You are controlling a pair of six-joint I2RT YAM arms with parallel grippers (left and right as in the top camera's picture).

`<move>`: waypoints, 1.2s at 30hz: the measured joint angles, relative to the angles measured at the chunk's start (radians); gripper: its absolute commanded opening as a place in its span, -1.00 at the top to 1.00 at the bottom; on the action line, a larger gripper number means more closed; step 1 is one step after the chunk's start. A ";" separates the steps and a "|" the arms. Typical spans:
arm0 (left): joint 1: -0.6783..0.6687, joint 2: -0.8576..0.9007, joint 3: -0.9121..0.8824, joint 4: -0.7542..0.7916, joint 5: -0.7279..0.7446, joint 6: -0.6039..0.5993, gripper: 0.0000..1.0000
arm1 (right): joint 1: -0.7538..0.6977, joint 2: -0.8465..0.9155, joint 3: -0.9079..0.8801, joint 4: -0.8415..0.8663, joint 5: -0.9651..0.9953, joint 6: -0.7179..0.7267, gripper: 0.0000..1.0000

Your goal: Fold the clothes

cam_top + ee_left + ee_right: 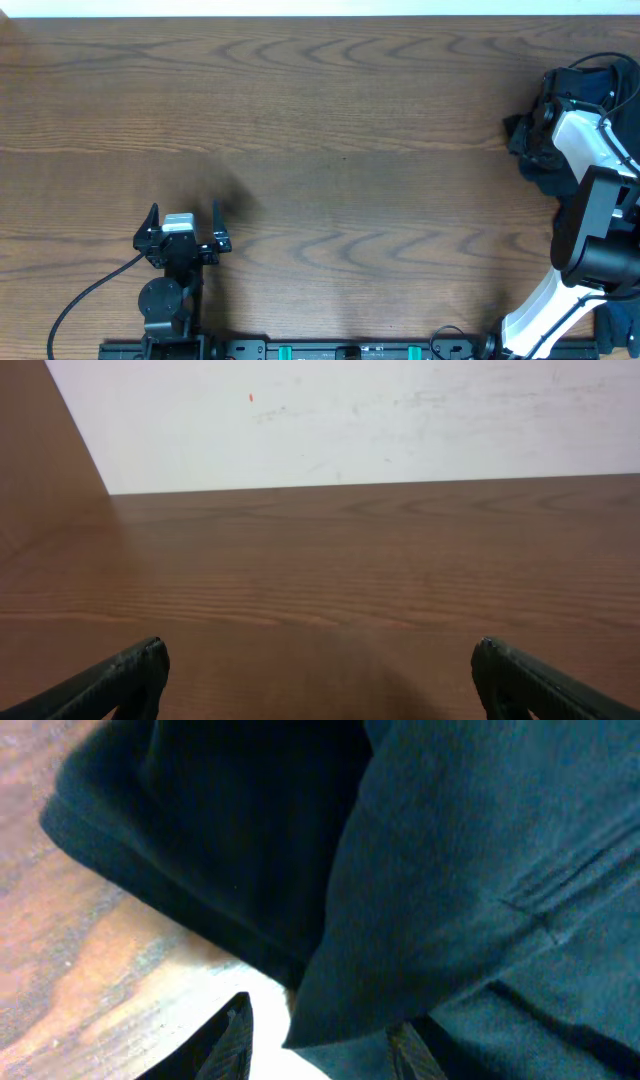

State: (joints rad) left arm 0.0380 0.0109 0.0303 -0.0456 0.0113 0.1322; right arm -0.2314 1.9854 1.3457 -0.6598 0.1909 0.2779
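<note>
The clothes [522, 137] are a heap of very dark teal-black fabric at the table's far right edge, partly hidden under my right arm. In the right wrist view the fabric [450, 870] fills most of the frame, and a folded edge hangs down between the fingers. My right gripper [325, 1045] is open around that edge, with a bright gap between the left finger and the cloth. In the overhead view it sits over the heap [545, 118]. My left gripper [185, 212] is open and empty well above bare wood at the front left; it also shows in the left wrist view [320, 670].
The brown wooden table [330, 130] spans the whole view. A white wall [350, 420] rises behind its far edge. A black cable [90, 295] runs from the left gripper. A mounting rail [340, 350] lies along the front edge.
</note>
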 measured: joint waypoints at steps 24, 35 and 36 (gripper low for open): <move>0.000 0.000 0.000 0.000 0.000 0.000 -0.96 | 0.000 -0.001 0.013 -0.013 -0.003 0.019 0.98; 0.000 0.000 0.000 0.000 0.000 0.000 -0.96 | 0.063 -0.272 0.151 -0.115 -0.088 0.006 0.97; 0.000 0.000 0.000 0.000 0.000 0.000 -0.96 | 0.080 -0.295 0.154 -0.119 -0.095 0.006 0.97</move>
State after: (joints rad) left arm 0.0380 0.0109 0.0303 -0.0456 0.0113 0.1322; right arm -0.1513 1.6905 1.5002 -0.7788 0.0956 0.2840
